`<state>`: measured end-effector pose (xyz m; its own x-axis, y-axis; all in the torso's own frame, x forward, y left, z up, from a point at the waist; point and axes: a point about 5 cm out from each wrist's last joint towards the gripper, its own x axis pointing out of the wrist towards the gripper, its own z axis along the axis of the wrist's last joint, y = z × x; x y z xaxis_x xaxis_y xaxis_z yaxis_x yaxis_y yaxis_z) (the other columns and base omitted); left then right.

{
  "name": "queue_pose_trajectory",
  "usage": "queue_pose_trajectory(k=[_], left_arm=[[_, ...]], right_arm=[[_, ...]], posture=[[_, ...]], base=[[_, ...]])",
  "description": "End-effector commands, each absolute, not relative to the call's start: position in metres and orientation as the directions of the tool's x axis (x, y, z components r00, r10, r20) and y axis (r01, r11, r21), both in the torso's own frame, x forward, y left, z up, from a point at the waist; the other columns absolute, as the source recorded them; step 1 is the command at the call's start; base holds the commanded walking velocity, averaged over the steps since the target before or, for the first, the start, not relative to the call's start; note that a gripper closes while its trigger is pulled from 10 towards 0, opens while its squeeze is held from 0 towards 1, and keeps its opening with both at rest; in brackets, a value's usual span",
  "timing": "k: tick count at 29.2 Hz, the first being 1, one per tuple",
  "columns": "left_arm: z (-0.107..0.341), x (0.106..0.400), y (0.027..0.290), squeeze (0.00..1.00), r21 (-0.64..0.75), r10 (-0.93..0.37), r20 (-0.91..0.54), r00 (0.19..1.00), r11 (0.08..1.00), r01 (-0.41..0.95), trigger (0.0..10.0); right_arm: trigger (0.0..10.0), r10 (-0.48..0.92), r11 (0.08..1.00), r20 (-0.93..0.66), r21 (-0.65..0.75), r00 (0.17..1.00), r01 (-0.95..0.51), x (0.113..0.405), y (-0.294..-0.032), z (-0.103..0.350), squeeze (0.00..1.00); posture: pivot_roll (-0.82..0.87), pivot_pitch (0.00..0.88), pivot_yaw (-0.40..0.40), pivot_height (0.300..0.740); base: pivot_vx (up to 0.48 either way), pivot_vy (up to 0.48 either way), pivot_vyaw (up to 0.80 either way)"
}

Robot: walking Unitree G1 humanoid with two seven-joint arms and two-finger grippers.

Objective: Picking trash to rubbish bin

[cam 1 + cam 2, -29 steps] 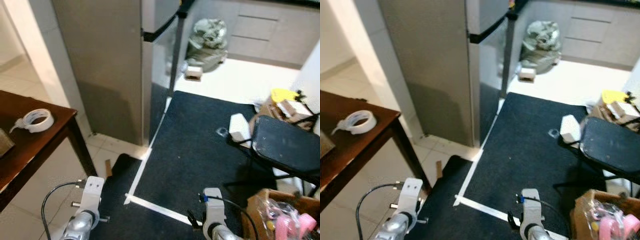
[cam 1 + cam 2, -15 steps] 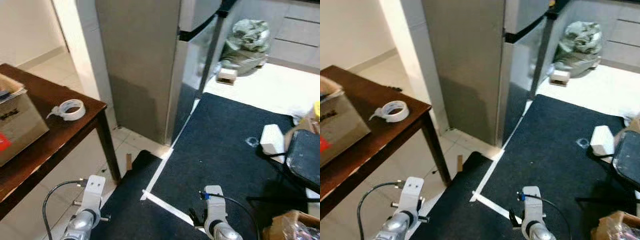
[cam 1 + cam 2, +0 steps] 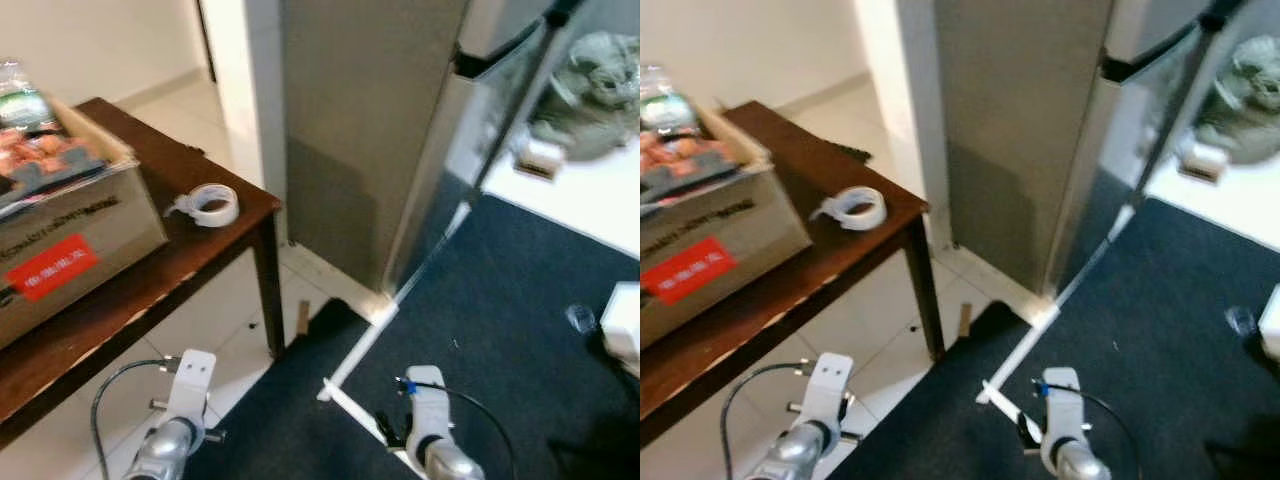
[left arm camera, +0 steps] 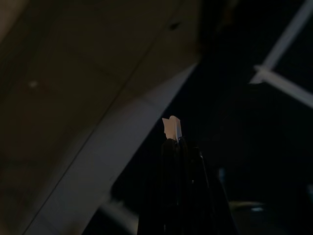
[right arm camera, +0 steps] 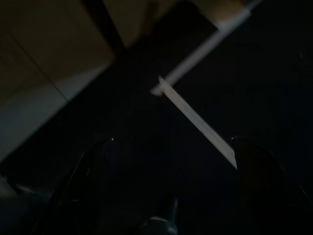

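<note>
In the dark left wrist view my left gripper [image 4: 172, 141] is shut on a small white scrap of paper [image 4: 171, 127], which sticks out past the fingertips above pale floor tiles and the dark rug. My right gripper [image 5: 171, 149] is open, its two black fingers [image 5: 85, 164] spread wide over the rug and a strip of white floor tape [image 5: 195, 117]. Both silver arms hang low at the bottom of the head views, the left arm [image 3: 182, 400] over the tiles and the right arm [image 3: 425, 420] over the rug.
A brown wooden table [image 3: 190, 265] stands at the left with a cardboard box [image 3: 70, 230] and a roll of tape [image 3: 213, 204] on it. A grey fridge [image 3: 400, 130] rises ahead. A dark rug [image 3: 520, 340] covers the floor at right. A green bag [image 3: 600, 80] lies far back.
The whole view has swung left: the table and box have come further into sight, and the chair and basket at the right have gone out of frame. Both arms hang as before.
</note>
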<state>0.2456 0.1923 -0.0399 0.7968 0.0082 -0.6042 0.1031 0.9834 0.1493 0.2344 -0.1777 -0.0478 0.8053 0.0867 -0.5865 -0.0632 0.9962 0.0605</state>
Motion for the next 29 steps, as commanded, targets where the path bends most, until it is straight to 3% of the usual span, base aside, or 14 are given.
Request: queue_pose_trajectory(k=[1,29], left_arm=[[-0.0454,0.2387,0.1925,0.00,0.145,0.009,-0.630,0.776,0.984,0.107,10.0],[-0.0534,0.2298,0.1925,0.00,0.147,0.011,-0.691,0.723,0.981,0.125,10.0]], right_arm=[[10.0,0.093,0.995,-0.620,0.076,0.779,-0.058,0.2233,-0.1745,-0.0560,0.00],[10.0,0.104,0.995,-0.628,0.074,0.772,-0.074,0.2238,-0.1732,-0.0562,0.00]], posture=[[0.05,0.131,-0.010,0.740],[0.05,0.134,-0.016,0.740]], base=[[0.000,0.000,0.80],[0.000,0.000,0.80]])
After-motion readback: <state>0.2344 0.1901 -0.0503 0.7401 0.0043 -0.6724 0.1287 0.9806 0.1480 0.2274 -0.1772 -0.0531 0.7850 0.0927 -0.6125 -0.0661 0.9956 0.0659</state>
